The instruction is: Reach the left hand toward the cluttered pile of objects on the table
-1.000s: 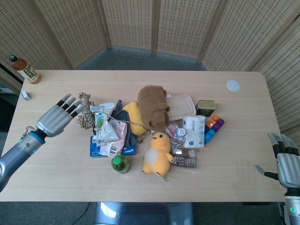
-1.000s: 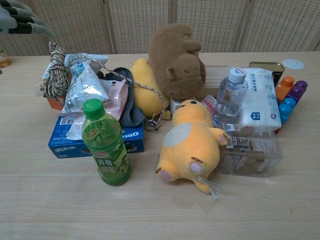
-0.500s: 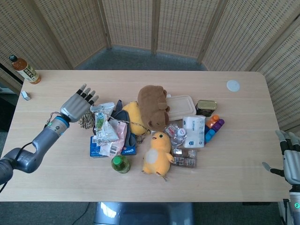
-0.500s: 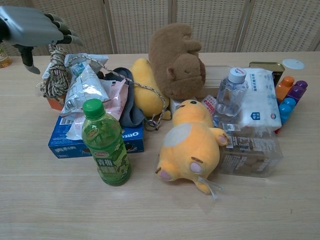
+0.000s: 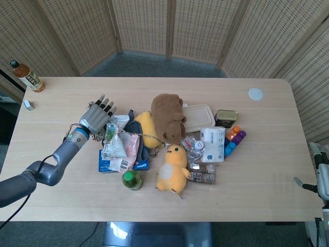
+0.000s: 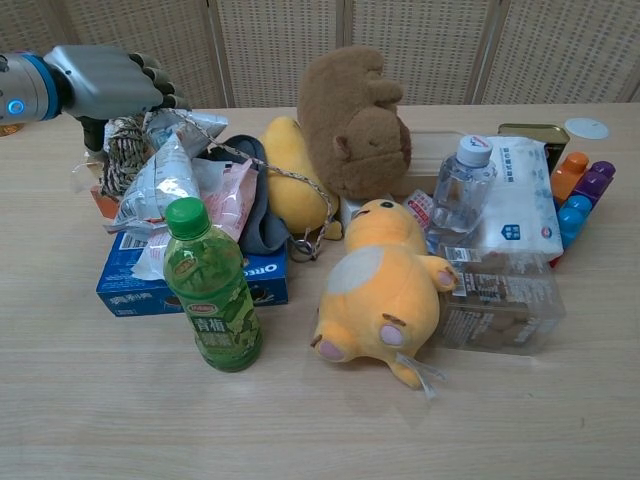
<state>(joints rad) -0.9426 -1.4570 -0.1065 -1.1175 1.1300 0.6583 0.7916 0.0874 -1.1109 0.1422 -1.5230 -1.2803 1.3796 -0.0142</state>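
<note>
Reach near done: left hand (image 5: 96, 116), fingers spread and holding nothing, sits over rope coil (image 6: 125, 140) at pile's edge; contact already made.

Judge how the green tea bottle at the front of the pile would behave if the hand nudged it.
The green tea bottle stands upright and alone on bare table, tall over a narrow base, so a high push would probably tip it. It looks full, so likely heavy for its size. Once down, its round body would probably roll.
</note>
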